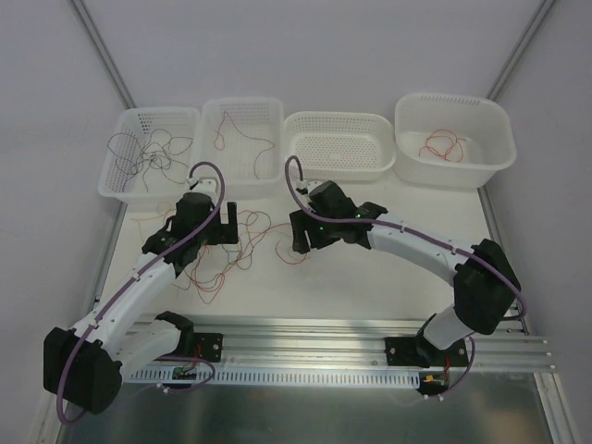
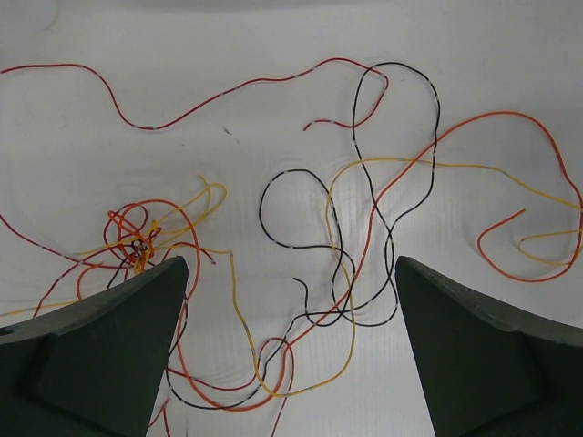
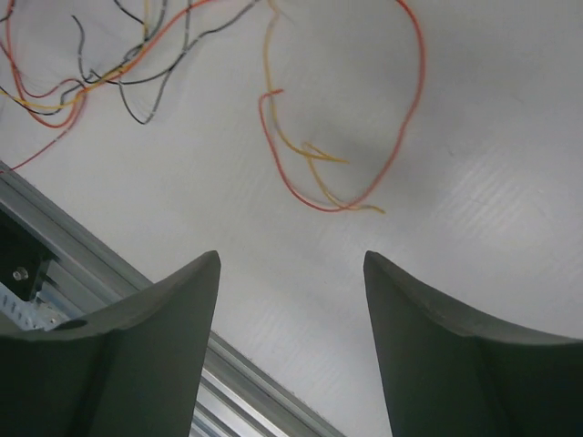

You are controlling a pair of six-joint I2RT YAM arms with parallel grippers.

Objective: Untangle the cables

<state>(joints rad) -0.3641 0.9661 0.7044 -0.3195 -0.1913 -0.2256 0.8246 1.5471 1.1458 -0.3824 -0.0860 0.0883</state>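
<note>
Cables (image 2: 137, 244) sprawl on tabletop (image 2: 510, 55), bunched tight nr L finger. L tool (image 2: 291, 264) wide apart, empty; R tool (image 3: 291, 259) apart, empty. Risk: pinching several strands at once, so pulling tightens the bunch.

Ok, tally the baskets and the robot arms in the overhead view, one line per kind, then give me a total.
Baskets: 4
Robot arms: 2
Total: 6
</note>
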